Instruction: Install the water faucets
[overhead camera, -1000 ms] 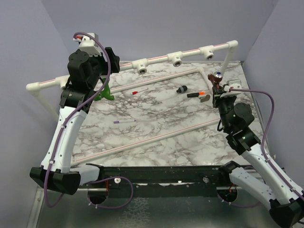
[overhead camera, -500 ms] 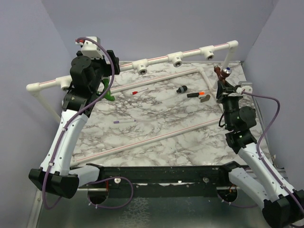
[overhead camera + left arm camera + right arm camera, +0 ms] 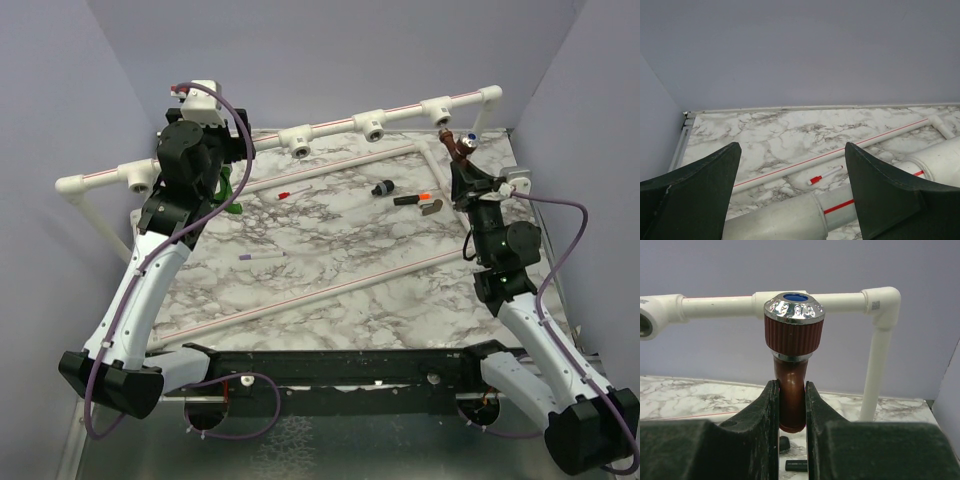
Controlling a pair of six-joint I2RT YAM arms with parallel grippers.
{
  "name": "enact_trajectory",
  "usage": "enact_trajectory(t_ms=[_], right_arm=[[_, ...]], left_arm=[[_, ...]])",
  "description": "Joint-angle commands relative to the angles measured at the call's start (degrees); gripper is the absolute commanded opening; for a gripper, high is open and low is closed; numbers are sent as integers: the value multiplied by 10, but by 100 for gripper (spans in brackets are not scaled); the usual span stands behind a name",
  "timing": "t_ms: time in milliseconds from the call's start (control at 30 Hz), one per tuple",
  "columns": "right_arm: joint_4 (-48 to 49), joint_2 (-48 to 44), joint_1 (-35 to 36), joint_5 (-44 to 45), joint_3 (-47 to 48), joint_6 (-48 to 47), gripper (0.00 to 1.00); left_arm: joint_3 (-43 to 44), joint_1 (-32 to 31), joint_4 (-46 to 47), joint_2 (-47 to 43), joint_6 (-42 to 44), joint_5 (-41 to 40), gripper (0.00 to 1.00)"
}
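Two faucets | right gripper (image 3: 790, 390) pinches brown faucet (image 3: 793, 325) | left gripper (image 3: 792, 150) spread, green faucet (image 3: 229, 190) beside

I work inside a plain lavender-grey enclosure: a back wall (image 3: 330, 50) ahead, and a left wall (image 3: 50, 120) and right wall (image 3: 590, 110) closing in at the sides, all bare and matte. My counter (image 3: 340, 235) is white marble-patterned with grey veins. A black rail (image 3: 340, 365) runs along its near edge, with a brushed metal ledge (image 3: 330, 440) below. The light is soft and even, and shadows are faint.
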Motion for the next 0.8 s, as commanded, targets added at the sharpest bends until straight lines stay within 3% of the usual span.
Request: enact_trajectory(t_ms=[0, 767], right_arm=[[39, 5, -7, -45, 10, -21, 1], [49, 2, -13, -51, 16, -86, 1]], left_arm=[[-29, -15, -100, 13, -14, -15, 86], [-27, -16, -101, 22, -14, -10, 88]])
